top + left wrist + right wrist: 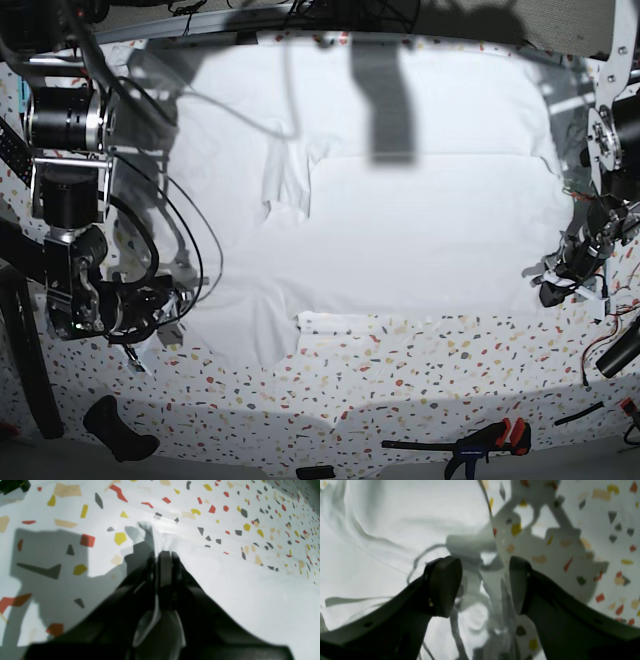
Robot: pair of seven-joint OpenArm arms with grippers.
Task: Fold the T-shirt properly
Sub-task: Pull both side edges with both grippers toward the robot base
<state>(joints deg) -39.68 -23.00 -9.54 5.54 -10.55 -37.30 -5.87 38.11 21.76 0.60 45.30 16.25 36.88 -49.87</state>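
T-shirt (400, 230): white, spread wide over the speckled desk (420, 390), one sleeve folded in near the middle, a wrinkled flap along the near edge.
Left claw (163, 555): pinched tight on a bunched corner of the T-shirt, at the cloth's edge just above the desk.
Right claw (485, 580): standing wide apart, gripping nothing, low over the shirt's rumpled edge where it meets the desk.
Clamp (490, 442): black with red handles, lying at the desk's front edge.

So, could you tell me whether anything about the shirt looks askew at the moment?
Yes. The T-shirt lies mostly flat, but a rumpled flap is folded over crookedly near its middle-left, so that part is uneven.
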